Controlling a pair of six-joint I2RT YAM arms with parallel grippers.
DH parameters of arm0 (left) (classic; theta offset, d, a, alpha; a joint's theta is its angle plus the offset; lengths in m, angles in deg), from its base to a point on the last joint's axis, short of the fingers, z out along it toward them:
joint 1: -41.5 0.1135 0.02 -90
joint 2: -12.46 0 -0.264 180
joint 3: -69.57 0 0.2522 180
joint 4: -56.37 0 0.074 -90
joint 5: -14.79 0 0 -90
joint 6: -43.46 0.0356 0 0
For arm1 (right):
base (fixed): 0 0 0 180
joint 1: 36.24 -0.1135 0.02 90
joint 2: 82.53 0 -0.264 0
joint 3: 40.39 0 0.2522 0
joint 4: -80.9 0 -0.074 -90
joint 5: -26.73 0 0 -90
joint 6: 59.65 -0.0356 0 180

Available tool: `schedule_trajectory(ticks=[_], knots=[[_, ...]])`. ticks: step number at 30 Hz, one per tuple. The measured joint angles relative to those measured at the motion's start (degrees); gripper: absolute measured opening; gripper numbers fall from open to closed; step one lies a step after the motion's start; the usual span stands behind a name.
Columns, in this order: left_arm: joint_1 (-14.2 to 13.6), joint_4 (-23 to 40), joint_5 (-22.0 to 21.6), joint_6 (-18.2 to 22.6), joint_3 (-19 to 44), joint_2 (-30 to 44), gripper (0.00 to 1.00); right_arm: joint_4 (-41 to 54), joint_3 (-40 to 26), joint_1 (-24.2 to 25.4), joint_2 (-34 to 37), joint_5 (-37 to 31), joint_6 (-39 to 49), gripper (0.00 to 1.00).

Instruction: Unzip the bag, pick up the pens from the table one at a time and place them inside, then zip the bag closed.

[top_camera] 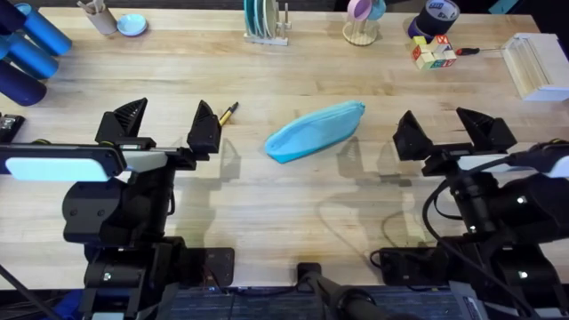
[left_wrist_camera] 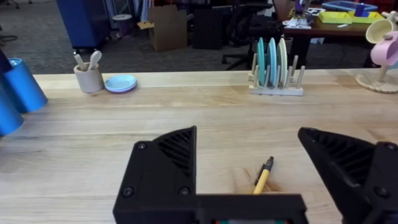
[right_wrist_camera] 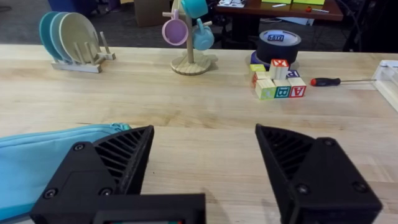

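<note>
The light blue bag lies slanted in the middle of the table, its zipper looking closed; a blue corner of the bag is also in the right wrist view. One yellow pen with a dark tip lies left of it, and the same pen sits between the left fingers' line of sight. My left gripper is open, just left of the pen, holding nothing. My right gripper is open to the right of the bag, empty.
At the far edge stand a plate rack, a mug tree, a cup of sticks beside a small dish, tape rolls, letter blocks, a red-handled screwdriver and a clear box. Blue cylinders sit far left.
</note>
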Motion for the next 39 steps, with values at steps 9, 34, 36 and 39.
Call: schedule_trajectory(ticks=[9, 34, 36, 39], knots=[[0.0, 0.0, 0.0, 0.2, 0.0, 0.0, 0.994, 0.2, 0.0, 0.0, 0.0, 0.0, 0.0, 0.997], [0.0, 25.2, 4.2, 0.4, 34.0, 24.0, 0.993, 16.5, -29.3, 0.0, 24.9, 1.6, 2.6, 0.996], [0.0, 28.5, 4.4, 0.5, 38.9, 29.2, 0.993, 16.6, -32.8, 0.0, 30.2, 3.1, 2.5, 0.996], [0.0, 33.0, 5.6, 1.8, 45.5, 36.2, 0.993, 16.6, -37.1, 0.0, 37.3, 5.2, 2.2, 0.996]])
